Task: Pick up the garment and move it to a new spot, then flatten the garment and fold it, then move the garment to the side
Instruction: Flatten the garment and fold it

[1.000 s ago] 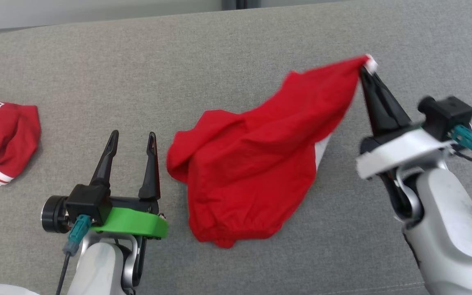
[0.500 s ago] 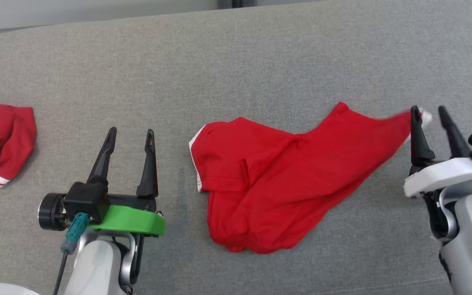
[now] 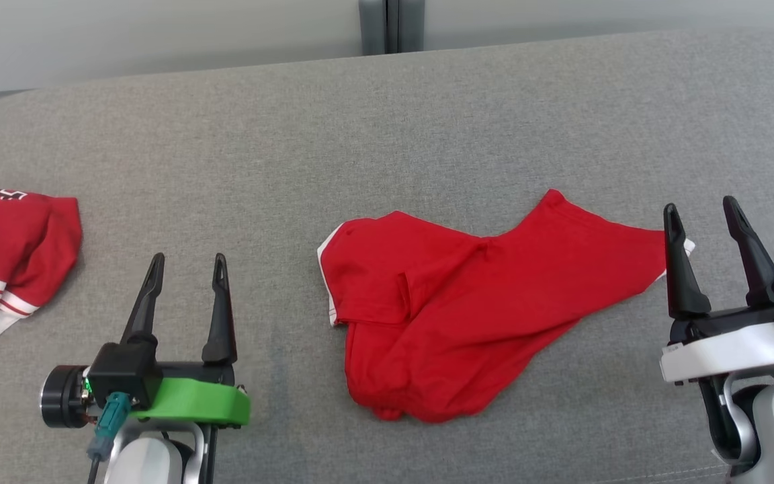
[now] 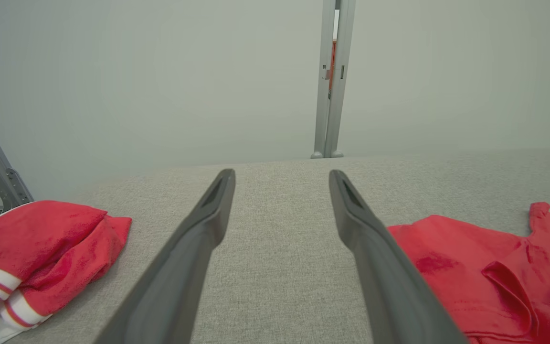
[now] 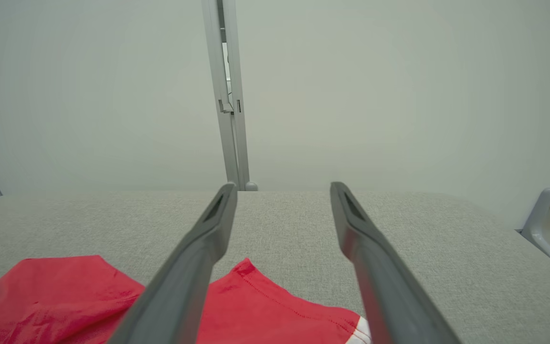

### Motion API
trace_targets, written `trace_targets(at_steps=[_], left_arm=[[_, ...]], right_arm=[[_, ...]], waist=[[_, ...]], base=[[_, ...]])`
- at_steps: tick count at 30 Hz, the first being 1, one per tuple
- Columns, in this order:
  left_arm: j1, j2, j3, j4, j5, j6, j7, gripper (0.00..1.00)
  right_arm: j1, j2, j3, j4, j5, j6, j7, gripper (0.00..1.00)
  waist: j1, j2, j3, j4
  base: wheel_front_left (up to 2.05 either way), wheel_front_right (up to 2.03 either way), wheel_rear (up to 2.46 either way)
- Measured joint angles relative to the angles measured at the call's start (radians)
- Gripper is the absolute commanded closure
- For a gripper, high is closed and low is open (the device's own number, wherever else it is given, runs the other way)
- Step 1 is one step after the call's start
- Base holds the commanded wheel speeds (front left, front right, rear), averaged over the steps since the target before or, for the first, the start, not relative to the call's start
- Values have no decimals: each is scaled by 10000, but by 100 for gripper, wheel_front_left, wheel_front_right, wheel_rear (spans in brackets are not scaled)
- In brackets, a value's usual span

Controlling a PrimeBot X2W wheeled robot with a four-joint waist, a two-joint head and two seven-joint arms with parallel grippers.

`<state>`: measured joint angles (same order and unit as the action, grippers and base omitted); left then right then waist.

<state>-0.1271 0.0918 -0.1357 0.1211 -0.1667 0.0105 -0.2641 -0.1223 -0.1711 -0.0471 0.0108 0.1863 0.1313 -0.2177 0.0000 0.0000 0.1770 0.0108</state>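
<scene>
Two grippers stand wide apart now. My right gripper (image 3: pixel 699 205), which a second ago pinched the red garment (image 3: pixel 467 316) up by a corner, has let go. The cloth lies rumpled on the grey cushion (image 3: pixel 387 134), between it and my left gripper (image 3: pixel 189 257). A second red-and-white garment (image 3: pixel 11 249) sits well apart, far left. The red garment's long axis slants near-left to far-right, and its white-tipped corner lies just beside the right gripper.

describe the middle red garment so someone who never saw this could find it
Start at the grey cushion, then look near its middle. The red garment lies spread and rumpled there, one corner beside the right gripper. Unlike the bunched striped garment at the far left, it is almost plain red.
</scene>
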Motion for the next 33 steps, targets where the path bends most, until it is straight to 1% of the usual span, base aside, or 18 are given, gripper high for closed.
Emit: trace_targets(at_steps=[3, 8, 18, 21, 24, 28, 30, 33], left_arm=[[183, 29, 23, -59, -13, 71, 0, 0], [266, 90, 27, -138, -69, 111, 77, 0], [309, 169, -82, -249, -81, 159, 163, 0], [290, 180, -291, -422, -33, 144, 236, 0], [211, 171, -834, -637, 148, -73, 652, 0], [101, -6, -2025, -788, 372, -591, 1530, 0], [81, -119, -2706, -709, 366, -834, 2013, 0], [84, -230, -3555, -351, 236, -1066, 2633, 0]], right_arm=[[373, 148, -54, -451, -52, 0, 259, 0], [619, 318, -111, -782, -52, 0, 449, 0], [718, 370, -161, -947, -52, 0, 577, 0], [723, 389, -180, -963, -52, 0, 583, 0], [751, 401, -217, -982, -52, 0, 640, 0], [755, 412, -196, -1007, -52, 0, 671, 0], [751, 418, -151, -1011, -52, 0, 681, 0], [686, 422, -67, -1001, -50, 0, 681, 0]], waist=[[0, 0, -151, 25], [0, 0, -264, 30], [0, 0, -204, -11], [0, 0, -184, -2], [0, 0, -127, 27], [0, 0, 52, 58], [0, 0, 171, 63], [0, 0, 349, 38]], base=[[0, 0, 0], [0, 0, 0], [0, 0, 0], [0, 0, 0], [0, 0, 0], [0, 0, 0], [0, 0, 0], [0, 0, 0]])
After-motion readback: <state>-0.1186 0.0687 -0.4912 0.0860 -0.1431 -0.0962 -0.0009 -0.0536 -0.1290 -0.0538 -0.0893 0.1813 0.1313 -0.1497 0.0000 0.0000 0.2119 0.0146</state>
